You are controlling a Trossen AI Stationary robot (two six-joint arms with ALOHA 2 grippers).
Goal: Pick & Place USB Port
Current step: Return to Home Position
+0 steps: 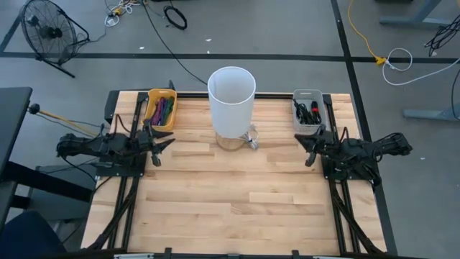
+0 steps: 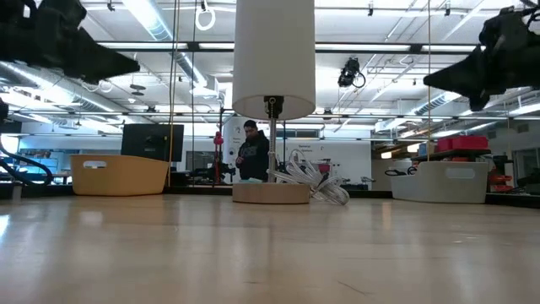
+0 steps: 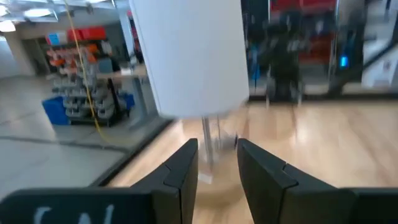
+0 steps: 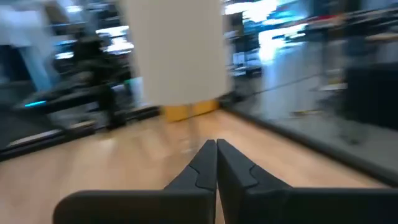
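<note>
A lamp with a tall white shade [image 1: 231, 92] stands on its round base [image 2: 271, 192] at the middle of the table's far side. A coil of white cable [image 1: 251, 138] lies against the base on its right [image 2: 318, 182]. A yellow bin [image 1: 161, 109] with coloured cables sits at the far left. A grey bin [image 1: 307, 111] with black items sits at the far right. My left gripper [image 1: 167, 142] hovers left of the lamp, open by a narrow gap [image 3: 216, 157], pointing at the lamp. My right gripper [image 1: 307, 149] hovers right of the lamp, shut [image 4: 216, 155] and empty.
Bare wooden table top [image 1: 237, 201] stretches from the lamp to the near edge. Black arm frames run along the table's left [image 1: 122, 208] and right [image 1: 345, 212] sides. A person [image 2: 252, 152] stands in the room far behind the table.
</note>
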